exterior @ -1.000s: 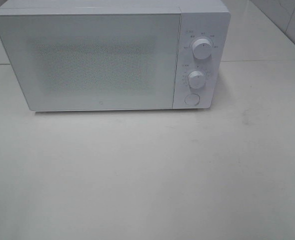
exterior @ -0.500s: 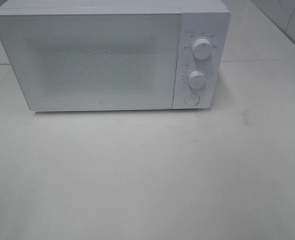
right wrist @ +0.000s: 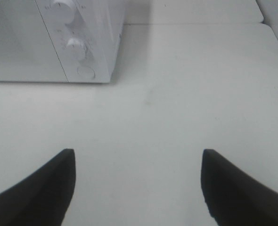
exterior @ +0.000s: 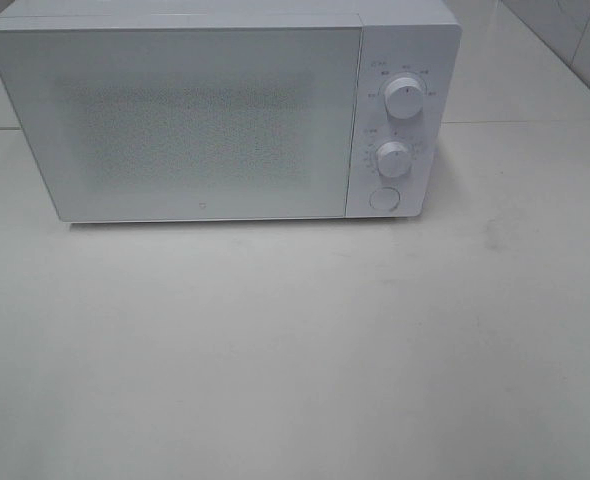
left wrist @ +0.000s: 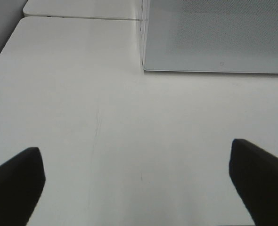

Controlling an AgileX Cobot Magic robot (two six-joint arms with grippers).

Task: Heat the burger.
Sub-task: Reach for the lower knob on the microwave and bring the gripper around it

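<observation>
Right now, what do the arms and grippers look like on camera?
Only finger ends show. The left gripper has two matte black fingers with blunt, squared tips. The right gripper has two black fingers, curved and tapering. No cables, markings or arm links are visible; the exterior high view shows neither arm.

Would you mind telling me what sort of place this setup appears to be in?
Most likely a kitchen-style test bench: a white microwave, door shut, with an upper dial, a lower dial and a round button, stands on a plain white table.
</observation>
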